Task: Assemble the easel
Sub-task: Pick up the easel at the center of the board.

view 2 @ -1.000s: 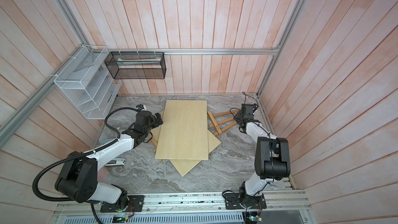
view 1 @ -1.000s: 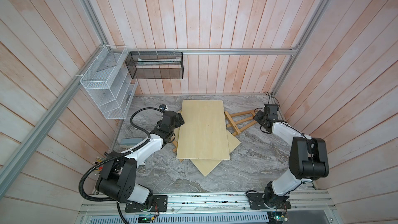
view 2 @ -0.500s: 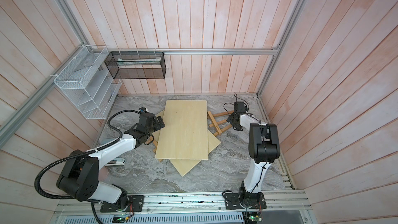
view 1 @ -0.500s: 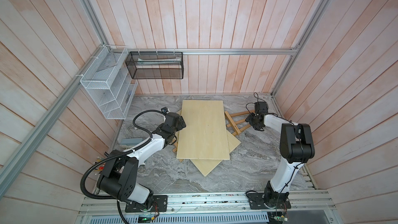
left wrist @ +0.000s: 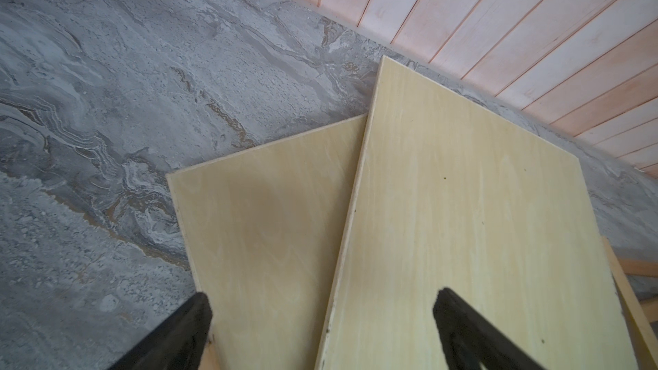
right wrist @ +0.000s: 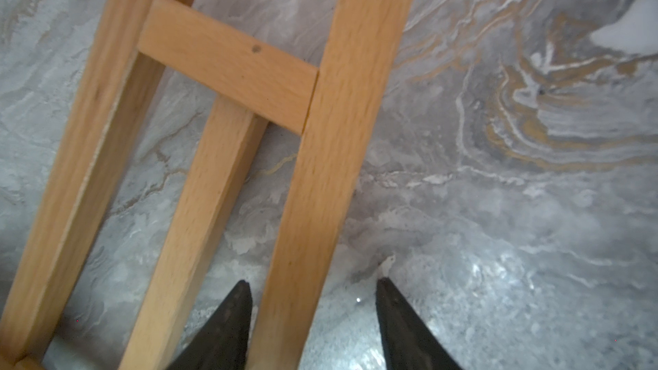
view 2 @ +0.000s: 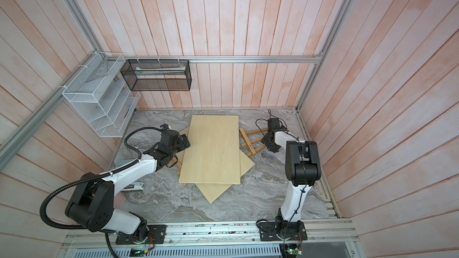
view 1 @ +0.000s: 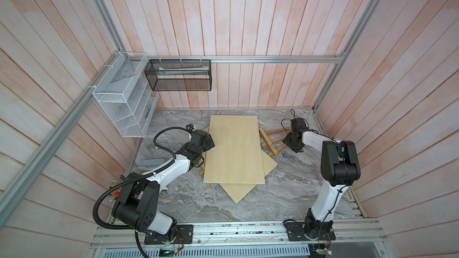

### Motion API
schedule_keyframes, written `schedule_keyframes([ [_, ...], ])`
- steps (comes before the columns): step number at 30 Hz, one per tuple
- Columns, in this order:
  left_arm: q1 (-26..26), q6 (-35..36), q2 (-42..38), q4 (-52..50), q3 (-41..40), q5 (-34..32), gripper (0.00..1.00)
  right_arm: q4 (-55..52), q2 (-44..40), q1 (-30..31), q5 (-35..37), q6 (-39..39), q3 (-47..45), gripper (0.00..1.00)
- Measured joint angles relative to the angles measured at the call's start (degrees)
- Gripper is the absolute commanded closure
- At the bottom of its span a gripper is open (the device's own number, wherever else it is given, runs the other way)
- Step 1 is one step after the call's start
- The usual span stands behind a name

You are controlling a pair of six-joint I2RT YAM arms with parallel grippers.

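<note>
The easel's wooden frame [view 1: 272,142] [view 2: 251,142] lies flat on the marble table, partly under two pale plywood boards. The upper board [view 1: 234,150] [left wrist: 480,229] rests across the lower board [view 1: 244,189] [left wrist: 267,229]. My right gripper [view 1: 289,141] [right wrist: 313,282] is open and straddles one frame leg [right wrist: 320,172]; the leg sits close to one finger with a gap at the other. My left gripper [view 1: 210,142] [left wrist: 323,297] is wide open just above the boards' left side, and the upper board's edge runs between its fingers. Short wooden strips [view 1: 201,171] stick out from under the boards.
A white wire rack [view 1: 124,105] and a black mesh basket [view 1: 178,75] hang at the back left. A grey flat object [view 1: 151,163] and some pencils [view 1: 114,189] lie by the left arm. Walls stand close behind and to the right of the right gripper.
My right gripper has moved left from the table's right edge onto the easel frame, with its jaws slightly narrower. My left gripper has hardly moved, over the boards' edge.
</note>
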Motion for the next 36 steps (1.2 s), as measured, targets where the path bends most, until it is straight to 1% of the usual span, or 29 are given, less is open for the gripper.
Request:
schedule_keyframes([
  [4, 0.0, 0.0, 0.6, 0.0, 0.0, 0.0, 0.0, -0.2, 1.1, 0.0, 0.3, 0.7, 1.3, 0.49],
  [9, 0.0, 0.2, 0.6, 0.0, 0.0, -0.3, 0.0, 0.1, 2.5, 0.0, 0.5, 1.5, 2.9, 0.59],
  [10, 0.0, 0.4, 0.6, 0.0, 0.0, -0.5, 0.0, 0.1, 2.8, 0.0, 0.5, 1.5, 3.2, 0.63],
  [15, 0.0, 1.2, 0.6, 0.0, 0.0, -1.0, 0.0, 1.1, 3.5, -0.7, 0.0, 1.6, 3.9, 0.86],
  [19, 0.0, 1.7, 0.5, -0.3, 0.0, -1.3, 0.0, 2.0, 3.1, -2.8, -2.5, 0.4, 3.3, 0.95],
  [22, 0.2, 1.8, -0.2, -0.5, 0.0, -1.5, 0.0, 3.8, 2.1, -6.1, -5.1, -0.8, 1.7, 0.98],
  [29, 2.2, 2.8, -1.5, -0.4, 0.1, -1.4, 0.0, 4.6, -2.8, -16.3, -10.1, -2.6, -3.7, 0.98],
  [32, 2.8, 3.3, -1.4, -0.3, 0.2, -1.0, 0.0, 4.5, -5.0, -18.8, -13.0, -3.6, -4.2, 0.98],
  [36, 2.8, 3.5, -1.1, -0.2, 1.1, 0.2, 0.0, 4.5, -7.1, -20.2, -17.6, -5.0, -4.2, 0.98],
])
